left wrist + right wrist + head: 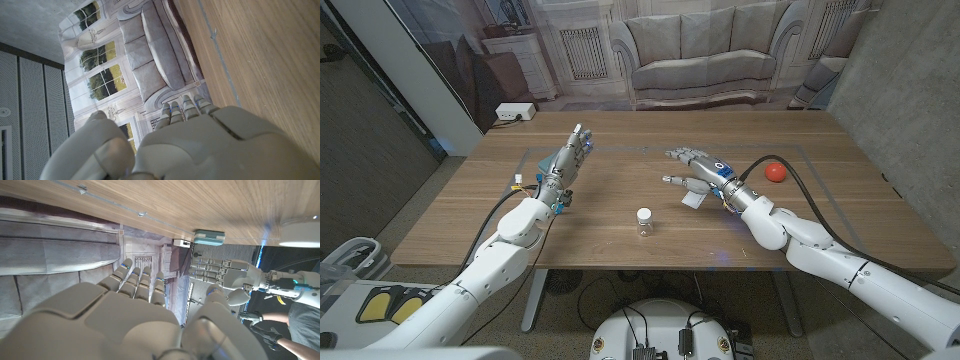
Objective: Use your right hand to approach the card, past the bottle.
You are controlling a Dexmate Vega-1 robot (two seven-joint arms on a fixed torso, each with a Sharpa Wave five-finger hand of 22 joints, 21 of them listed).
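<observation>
Your right hand (698, 170) is over the card (692, 200), already past the bottle (644, 221).
Its fingers are spread and it holds nothing; the card lies on the desk (620, 160) just under the palm, the bottle nearer you. Next, ease down gently to meet the card.

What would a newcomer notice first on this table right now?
Probably the right hand, open with fingers spread, hovering over the white card near the table's middle. Next the small bottle standing alone nearer the robot, and the red ball off to the right. The left hand is held level, fingers pointing forward, holding nothing.
</observation>
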